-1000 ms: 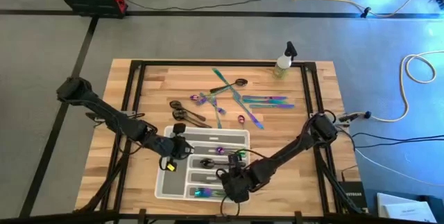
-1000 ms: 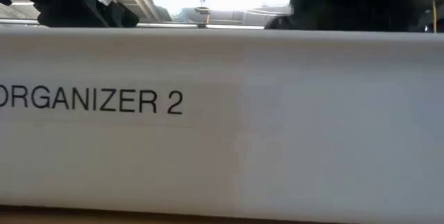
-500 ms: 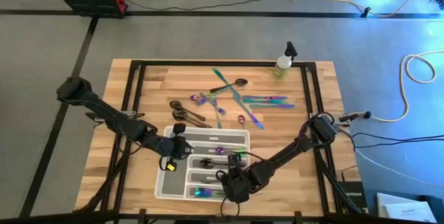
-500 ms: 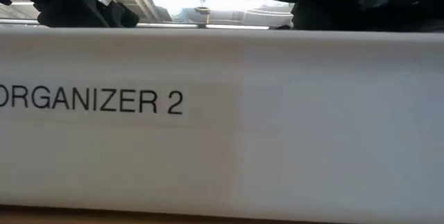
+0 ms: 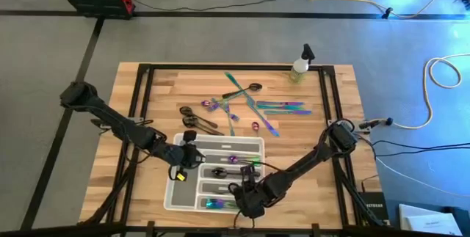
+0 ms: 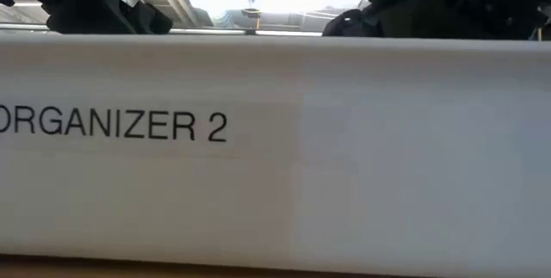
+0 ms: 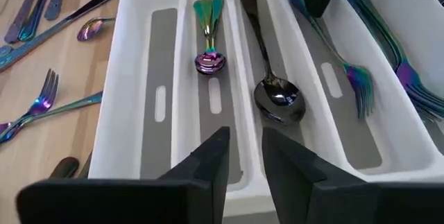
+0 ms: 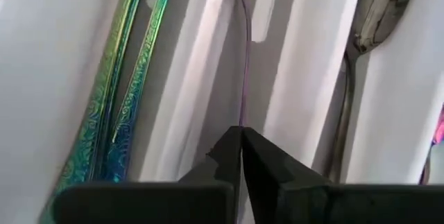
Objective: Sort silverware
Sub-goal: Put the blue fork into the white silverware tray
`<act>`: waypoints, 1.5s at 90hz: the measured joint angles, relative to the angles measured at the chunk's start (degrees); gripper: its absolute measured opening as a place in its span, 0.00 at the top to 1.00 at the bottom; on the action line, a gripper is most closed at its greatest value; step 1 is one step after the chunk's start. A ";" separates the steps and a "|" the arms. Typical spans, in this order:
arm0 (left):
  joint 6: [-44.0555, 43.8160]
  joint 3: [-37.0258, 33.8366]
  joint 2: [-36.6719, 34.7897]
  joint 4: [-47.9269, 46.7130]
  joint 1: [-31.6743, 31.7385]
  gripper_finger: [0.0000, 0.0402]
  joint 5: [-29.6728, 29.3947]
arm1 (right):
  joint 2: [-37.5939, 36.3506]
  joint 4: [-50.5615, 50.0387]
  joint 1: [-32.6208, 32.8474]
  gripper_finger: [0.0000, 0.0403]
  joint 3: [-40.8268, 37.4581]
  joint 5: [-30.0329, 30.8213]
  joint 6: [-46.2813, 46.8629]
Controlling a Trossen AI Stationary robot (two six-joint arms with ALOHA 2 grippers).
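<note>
The right gripper [image 8: 241, 148], over the white organizer tray [image 5: 176, 191], pinches an iridescent piece standing on its thin edge in a compartment. The left gripper [image 7: 244, 158] waits at the tray's left end, fingers slightly parted and empty. More silverware [image 5: 250, 105] lies scattered on the table [image 5: 147, 97].

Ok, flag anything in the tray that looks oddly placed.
One iridescent piece stands on its thin edge in a tray slot, pinched by the right gripper, not lying flat like the iridescent pair in the next slot. The left gripper waits open at the tray's end.
</note>
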 joint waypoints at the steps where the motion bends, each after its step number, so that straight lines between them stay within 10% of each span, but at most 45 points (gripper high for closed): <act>1: 0.00 0.00 0.00 0.00 0.00 0.82 0.00 | 0.00 0.00 -0.01 1.00 0.01 0.03 0.00; 135: -0.01 0.00 0.01 0.00 0.00 0.82 0.00 | -0.13 -0.29 0.68 1.00 0.21 -0.36 0.73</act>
